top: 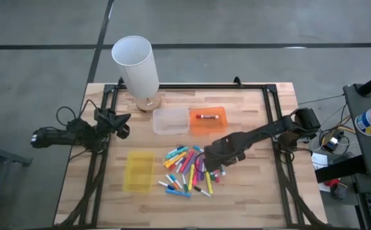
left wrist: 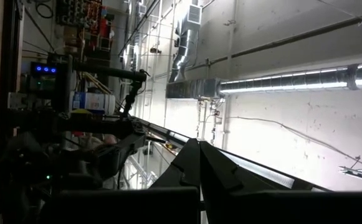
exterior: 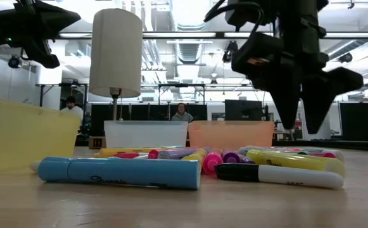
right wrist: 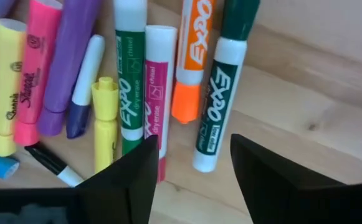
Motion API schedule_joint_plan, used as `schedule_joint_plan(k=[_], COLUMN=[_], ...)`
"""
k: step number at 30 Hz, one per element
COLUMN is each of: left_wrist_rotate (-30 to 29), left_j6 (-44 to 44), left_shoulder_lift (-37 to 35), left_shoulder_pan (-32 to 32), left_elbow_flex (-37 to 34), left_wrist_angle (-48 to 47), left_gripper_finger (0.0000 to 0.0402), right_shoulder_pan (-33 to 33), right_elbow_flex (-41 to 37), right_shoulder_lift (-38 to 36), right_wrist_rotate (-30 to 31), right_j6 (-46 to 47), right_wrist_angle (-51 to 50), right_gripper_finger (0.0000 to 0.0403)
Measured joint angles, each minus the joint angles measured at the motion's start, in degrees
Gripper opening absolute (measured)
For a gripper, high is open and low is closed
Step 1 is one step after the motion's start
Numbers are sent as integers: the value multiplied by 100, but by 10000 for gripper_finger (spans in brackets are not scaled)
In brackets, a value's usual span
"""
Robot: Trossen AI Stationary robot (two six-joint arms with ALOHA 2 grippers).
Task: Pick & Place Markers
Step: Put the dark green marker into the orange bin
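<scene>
Several markers (top: 186, 170) in mixed colours lie in a loose pile on the wooden table, right of the yellow tray (top: 138, 171). One red marker (top: 209, 117) lies in the orange tray (top: 208, 126). My right gripper (top: 218, 167) hovers open over the pile's right edge. In the right wrist view its fingers (right wrist: 131, 177) stand on either side of the end of a dark green marker (right wrist: 217, 109), and the low view shows the right gripper (exterior: 303, 120) above the markers, touching none. My left gripper (top: 120, 125) waits shut near the table's left edge.
A clear tray (top: 170, 121) sits left of the orange one. A tall white cylinder lamp (top: 136, 64) stands on a round base at the far edge. A black frame (top: 276, 121) runs around the table. Bare wood lies near and right of the pile.
</scene>
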Motion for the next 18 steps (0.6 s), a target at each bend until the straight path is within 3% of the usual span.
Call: schedule_joint_plan(k=[18], left_wrist_rotate=[0], left_j6=[2], left_shoulder_lift=[2], left_shoulder_pan=[4], left_elbow_flex=[0], left_wrist_angle=[-20], left_gripper_finger=[0], right_shoulder_pan=[177], right_elbow_flex=[-744], right_shoulder_lift=[0], right_wrist_rotate=[21], right_j6=[141], right_wrist_angle=[640], right_gripper_finger=[155])
